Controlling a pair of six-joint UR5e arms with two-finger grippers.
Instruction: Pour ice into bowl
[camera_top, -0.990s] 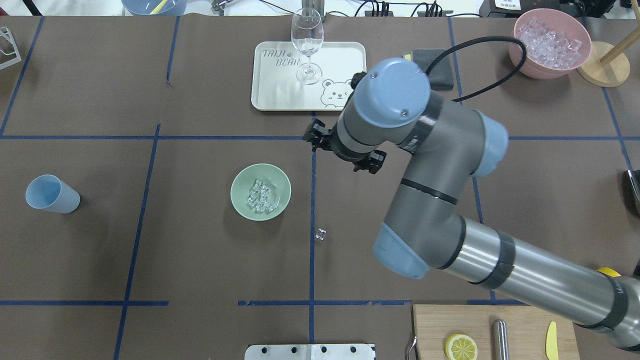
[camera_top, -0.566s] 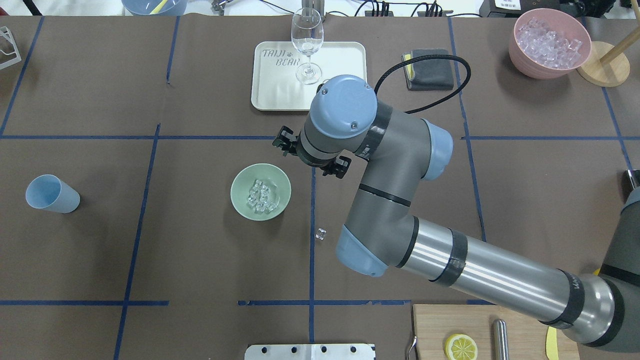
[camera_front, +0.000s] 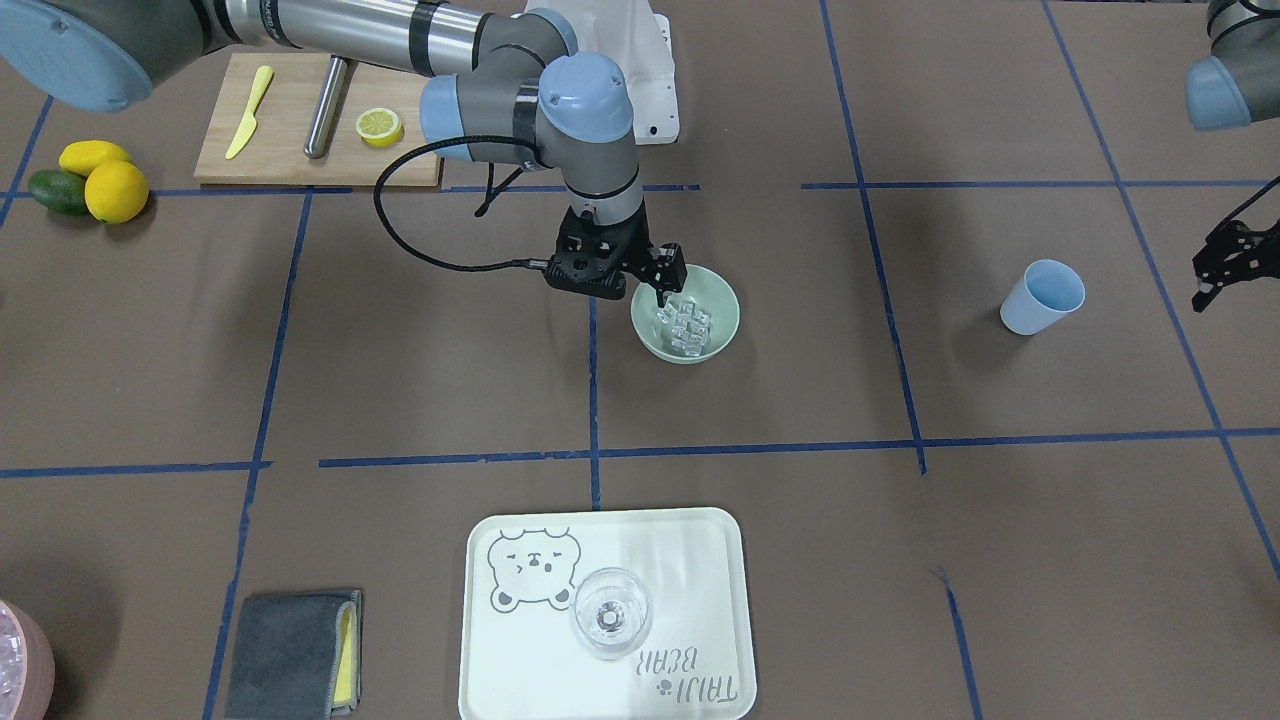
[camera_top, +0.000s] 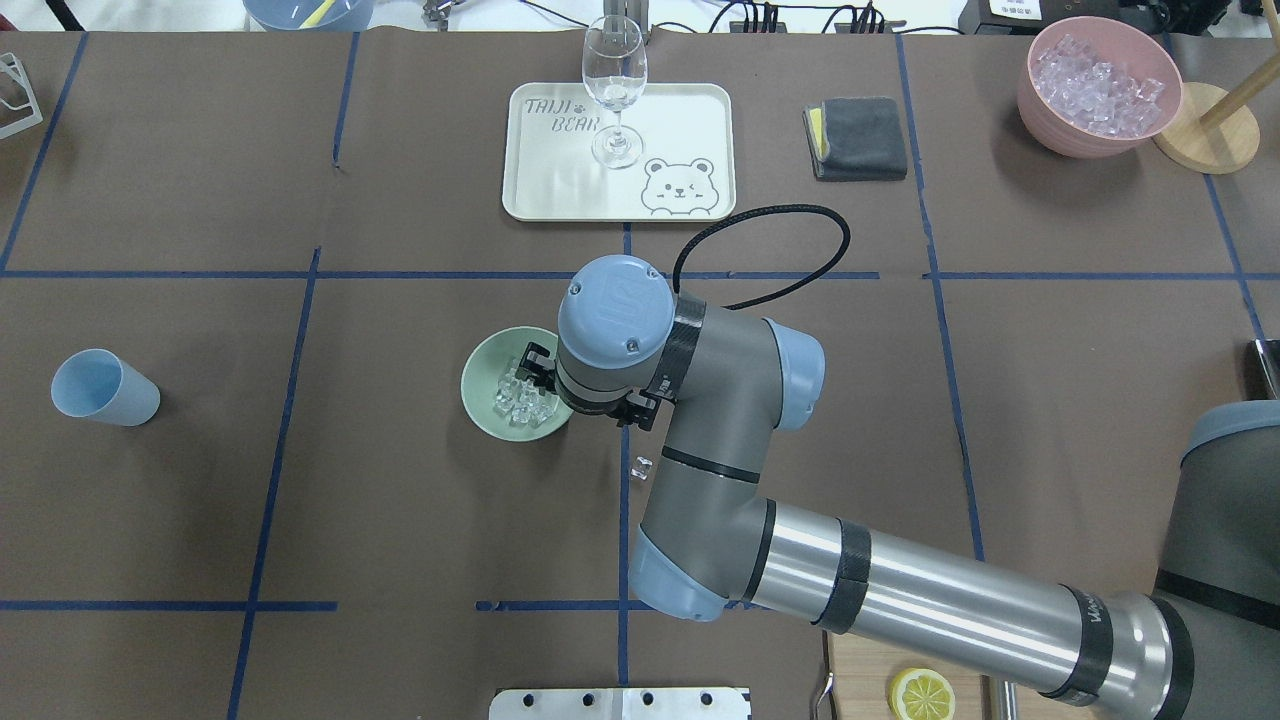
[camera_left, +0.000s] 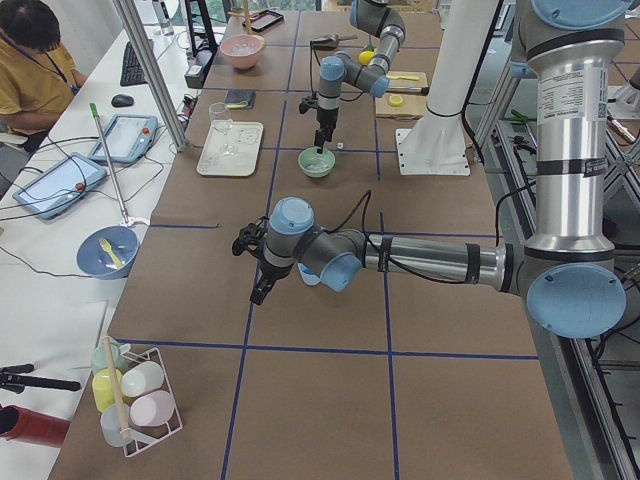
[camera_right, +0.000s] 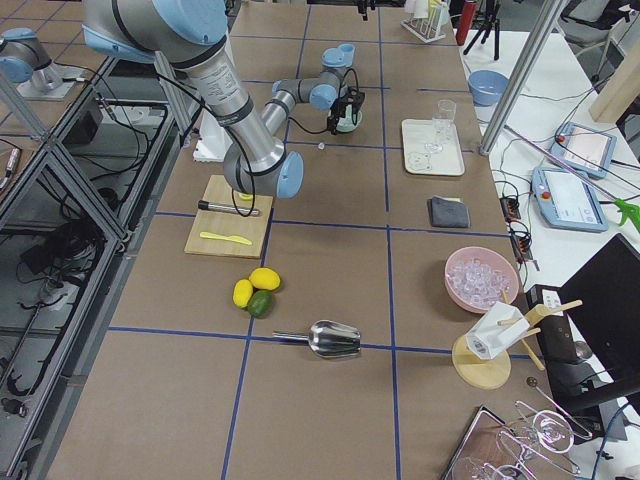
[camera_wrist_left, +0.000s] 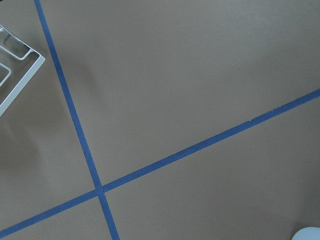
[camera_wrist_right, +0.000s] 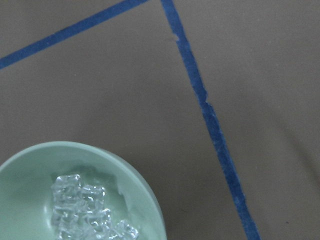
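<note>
In the front-facing view, your right gripper (camera_front: 655, 290) hangs over the bowl (camera_front: 724, 325), above the rim on the side facing the table's (camera_front: 400, 380) right end. One fingertip (camera_front: 661, 297) reaches down inside. Its jaws are parted. The ice (camera_front: 685, 328) lies heaped in that bowl, near the table's middle and far from every edge. A sideways drift could catch the rim and tip or skid the smooth, matte, round bowl, spilling the glassy cubes. Your left gripper (camera_front: 1205, 275) hangs near the left end by the blue cup (camera_front: 1042, 297), and its jaws are just as open.

From overhead, one stray cube (camera_top: 642, 467) sits on the brown paper (camera_top: 400, 500), off the bowl toward the robot-side edge. Small and slick, it would likely slip from a pinch.

The right wrist view shows clear, lumpy cubes against the pale green wall.
</note>
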